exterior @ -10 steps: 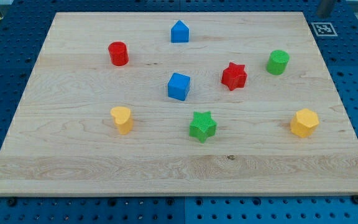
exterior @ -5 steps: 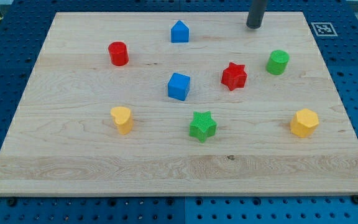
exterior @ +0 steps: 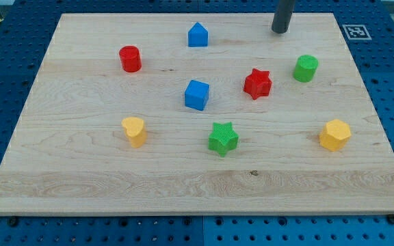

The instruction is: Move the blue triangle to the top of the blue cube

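Note:
The blue triangle (exterior: 198, 34) sits near the view's top, centre of the wooden board (exterior: 81, 171). The blue cube (exterior: 197, 94) sits below it, about mid-board, well apart from it. My tip (exterior: 280, 31) is at the view's top, to the right of the blue triangle and above the red star (exterior: 257, 83). It touches no block.
A red cylinder (exterior: 130, 59) is at upper left, a green cylinder (exterior: 306, 68) at right. A yellow heart (exterior: 134, 131), a green star (exterior: 223, 138) and a yellow hexagon (exterior: 334, 134) lie in the lower half. A marker tag (exterior: 356, 31) is at the top right corner.
The rod came in from the top right corner to the board's top edge. Over the last half second it has barely moved. No block has shifted.

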Available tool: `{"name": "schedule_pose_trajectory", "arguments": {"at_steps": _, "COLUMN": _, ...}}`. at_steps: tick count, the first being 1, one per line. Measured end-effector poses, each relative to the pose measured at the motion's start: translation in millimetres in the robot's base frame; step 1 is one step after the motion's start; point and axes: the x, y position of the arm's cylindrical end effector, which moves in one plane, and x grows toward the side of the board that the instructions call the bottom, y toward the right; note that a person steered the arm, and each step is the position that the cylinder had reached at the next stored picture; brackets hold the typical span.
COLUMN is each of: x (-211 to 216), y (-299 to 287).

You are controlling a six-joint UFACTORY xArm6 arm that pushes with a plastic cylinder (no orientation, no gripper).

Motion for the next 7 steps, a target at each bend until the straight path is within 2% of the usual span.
{"name": "schedule_pose_trajectory", "arguments": {"at_steps": 1, "x": 0, "y": 0}}
{"name": "schedule_pose_trajectory", "arguments": {"at_steps": 5, "x": 7, "y": -63}}
{"name": "schedule_pose_trajectory", "arguments": {"at_steps": 6, "x": 7, "y": -123}}
{"name": "schedule_pose_trajectory", "arguments": {"at_steps": 7, "x": 7, "y": -134}}
